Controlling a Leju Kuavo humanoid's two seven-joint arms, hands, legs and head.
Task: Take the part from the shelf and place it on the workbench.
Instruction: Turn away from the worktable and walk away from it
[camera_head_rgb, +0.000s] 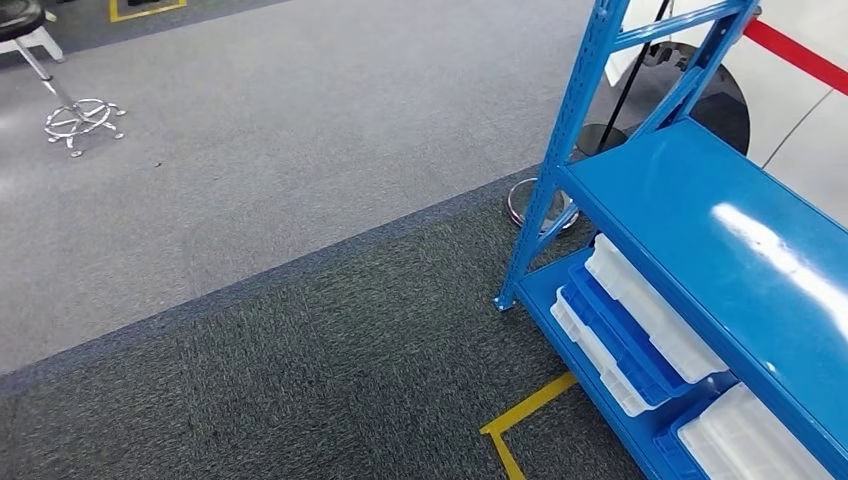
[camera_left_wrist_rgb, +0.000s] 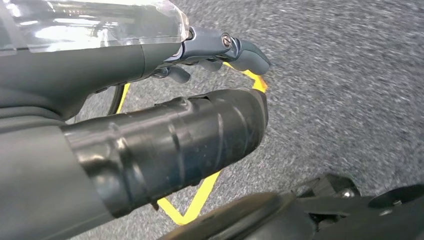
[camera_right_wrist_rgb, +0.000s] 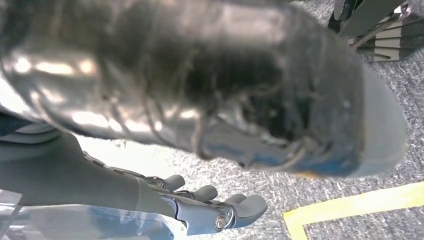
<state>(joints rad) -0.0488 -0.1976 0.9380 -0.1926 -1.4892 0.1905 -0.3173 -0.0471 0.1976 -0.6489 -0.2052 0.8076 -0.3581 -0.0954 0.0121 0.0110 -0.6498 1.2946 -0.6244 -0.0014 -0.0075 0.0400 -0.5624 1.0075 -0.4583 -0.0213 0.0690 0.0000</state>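
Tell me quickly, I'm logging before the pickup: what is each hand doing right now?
Left hand: holds nothing, fingers loosely extended and apart, open, hanging over the carpet.
Right hand: holds nothing, fingers loosely extended, open, above the carpet.

The shelf (camera_head_rgb: 700, 215) was bright blue, its trays (camera_head_rgb: 640, 325) white and blue. The carpet (camera_head_rgb: 300, 370) was speckled dark grey, paler grey farther out, with yellow tape (camera_head_rgb: 525, 405). A red strip (camera_head_rgb: 795, 52) crossed behind.
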